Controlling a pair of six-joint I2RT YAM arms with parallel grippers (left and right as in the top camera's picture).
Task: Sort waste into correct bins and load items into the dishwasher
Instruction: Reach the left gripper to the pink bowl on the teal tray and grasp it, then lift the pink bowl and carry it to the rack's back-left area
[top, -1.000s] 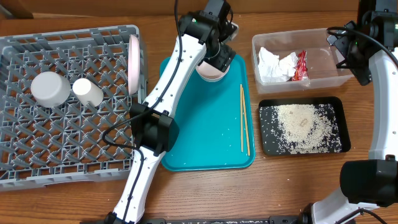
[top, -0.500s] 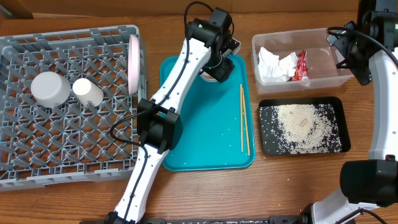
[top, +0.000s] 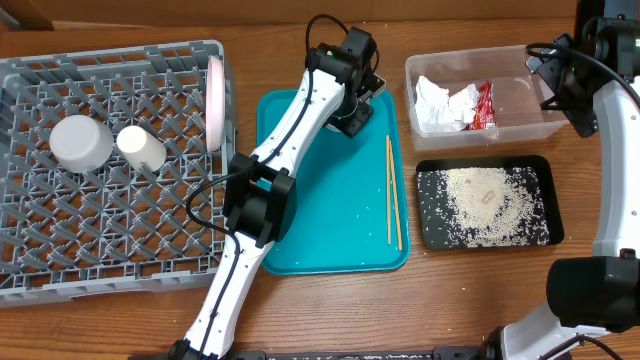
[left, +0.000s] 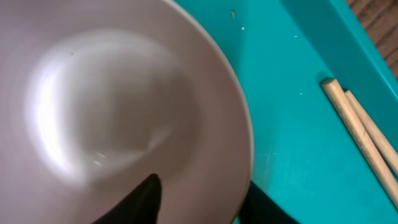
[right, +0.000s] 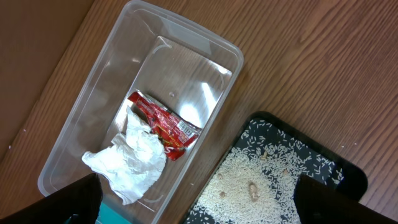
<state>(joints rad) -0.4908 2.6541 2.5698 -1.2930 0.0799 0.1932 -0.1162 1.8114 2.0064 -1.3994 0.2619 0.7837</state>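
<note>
Wooden table (top: 480, 290); your left pincer (left: 202, 202) straddles the bowl (left: 112, 112) rim, grip unclear; chopsticks (left: 357, 134) beside it; right pincer (right: 205, 202) apart.

Robot lab setup: two arms (top: 290, 130) at wooden table (top: 480, 300).

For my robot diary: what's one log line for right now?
left jaws: open, astride bowl rim | right jaws: open, above tub | chopsticks: on teal tray

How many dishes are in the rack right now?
3: white bowl and white cup side by side, left of centre; pink plate on edge at the right wall. Nothing seems hidden.
</note>
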